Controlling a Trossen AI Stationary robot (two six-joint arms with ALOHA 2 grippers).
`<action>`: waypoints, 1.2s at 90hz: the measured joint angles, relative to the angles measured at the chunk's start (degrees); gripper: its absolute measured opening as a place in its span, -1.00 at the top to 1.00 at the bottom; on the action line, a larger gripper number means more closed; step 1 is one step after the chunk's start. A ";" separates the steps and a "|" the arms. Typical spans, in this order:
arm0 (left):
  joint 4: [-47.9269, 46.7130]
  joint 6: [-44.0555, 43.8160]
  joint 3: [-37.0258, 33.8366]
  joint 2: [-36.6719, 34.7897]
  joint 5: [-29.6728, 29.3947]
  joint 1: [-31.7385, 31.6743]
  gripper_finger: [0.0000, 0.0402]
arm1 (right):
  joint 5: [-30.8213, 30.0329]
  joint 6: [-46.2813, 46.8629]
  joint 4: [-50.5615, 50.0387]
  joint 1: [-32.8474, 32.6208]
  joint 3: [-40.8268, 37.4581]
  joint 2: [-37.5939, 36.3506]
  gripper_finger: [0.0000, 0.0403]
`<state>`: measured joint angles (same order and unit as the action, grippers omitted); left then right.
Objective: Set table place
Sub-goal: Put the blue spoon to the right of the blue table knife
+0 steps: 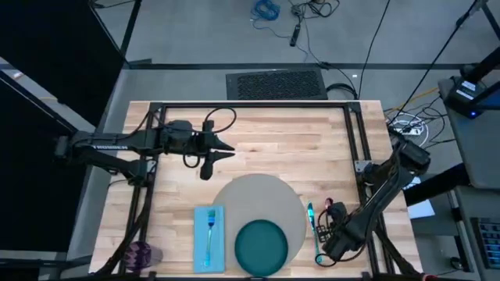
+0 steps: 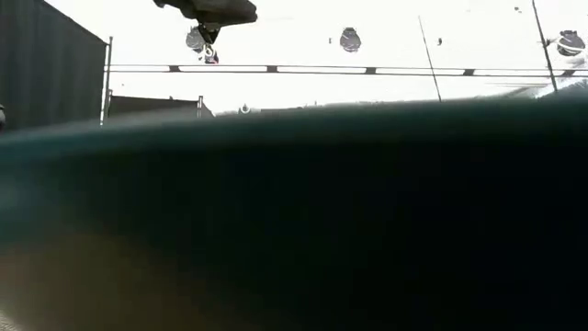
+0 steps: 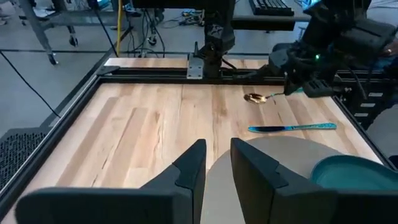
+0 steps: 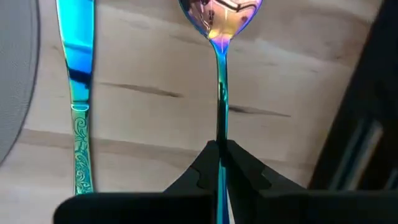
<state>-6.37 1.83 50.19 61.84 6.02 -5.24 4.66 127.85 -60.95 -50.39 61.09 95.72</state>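
Counter (image 1: pixel 258 136): pale butcher-block planks, smooth. Grey round mat (image 1: pixel 269 195) near the front edge, matte, with a teal plate (image 1: pixel 261 244) on it; fork on a blue napkin (image 1: pixel 208 238) to its left. Knife (image 4: pixel 79 93) flat, just right of the mat. Right gripper (image 4: pixel 221 163), fingers pinched on the thin iridescent spoon (image 4: pixel 219 37) beside the knife. Best lowered level, parallel to the knife, then released. Left gripper (image 3: pixel 216 163) hovers mid-counter, fingers slightly apart, empty.

Floor grate (image 1: pixel 276 83) (beyond table), cables (image 1: pixel 266 11)

overhead, table-level, two wrist views
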 joint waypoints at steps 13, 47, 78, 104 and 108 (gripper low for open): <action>-0.02 0.00 0.00 0.00 0.02 0.96 0.70 | 0.03 0.11 0.50 0.02 -0.19 1.73 1.00; -0.11 -0.02 0.00 0.00 0.07 2.06 0.70 | -1.87 -0.28 13.10 2.45 -7.31 1.77 1.00; -0.04 -0.02 0.00 0.00 0.04 2.06 0.70 | -2.79 -0.85 14.19 2.37 -7.66 2.17 0.99; -0.04 -0.02 0.00 0.00 0.04 2.06 0.70 | -2.99 -1.04 14.01 2.23 -7.29 2.34 0.77; -0.07 -0.02 0.00 0.00 0.04 2.06 0.70 | -2.98 -1.05 14.05 2.23 -7.29 2.34 0.73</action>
<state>-6.44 1.80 50.19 61.84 6.07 -3.18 1.69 126.80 -46.89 -48.16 53.80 98.06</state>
